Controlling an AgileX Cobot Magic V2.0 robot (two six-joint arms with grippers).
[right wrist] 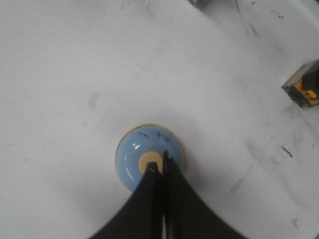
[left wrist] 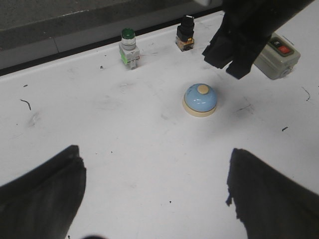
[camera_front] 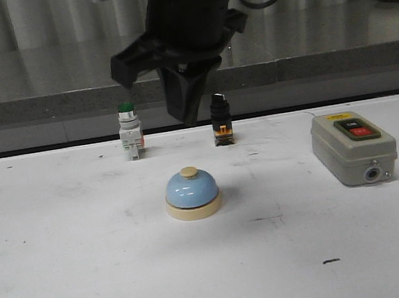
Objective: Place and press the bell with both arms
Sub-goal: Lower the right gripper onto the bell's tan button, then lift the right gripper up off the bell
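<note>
The bell, with a light-blue dome, cream base and cream top button, stands upright on the white table. It also shows in the left wrist view and the right wrist view. My right gripper hangs well above and just behind the bell, its fingers shut and empty. In the right wrist view its closed tips line up over the bell's button. My left gripper is open wide and empty over bare table, nearer than the bell. It is out of the front view.
A green-capped push button and a black selector switch stand behind the bell. A grey switch box with red and black buttons lies at the right. A grey ledge runs along the back.
</note>
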